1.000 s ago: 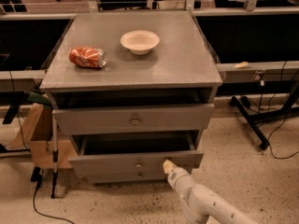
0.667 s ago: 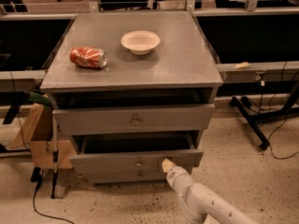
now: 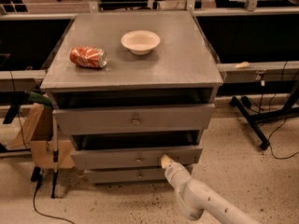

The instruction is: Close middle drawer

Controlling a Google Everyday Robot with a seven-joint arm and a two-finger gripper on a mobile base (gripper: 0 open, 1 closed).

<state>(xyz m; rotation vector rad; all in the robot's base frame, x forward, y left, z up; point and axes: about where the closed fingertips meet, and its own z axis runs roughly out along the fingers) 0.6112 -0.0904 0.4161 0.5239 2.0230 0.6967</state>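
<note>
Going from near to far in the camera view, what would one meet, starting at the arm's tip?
Gripper at the middle drawer's front, right of its knob → middle drawer → top drawer → crushed red can → white bowl.

The gripper (image 3: pixel 164 161) is seen only as a pale tip at the front panel of the middle drawer (image 3: pixel 112 158), right of its knob (image 3: pixel 138 160); it is pushing the drawer shut. The arm (image 3: pixel 198 202) is cut off by the lower edge. The drawer's inside is hidden beneath the top drawer (image 3: pixel 133 119).
</note>
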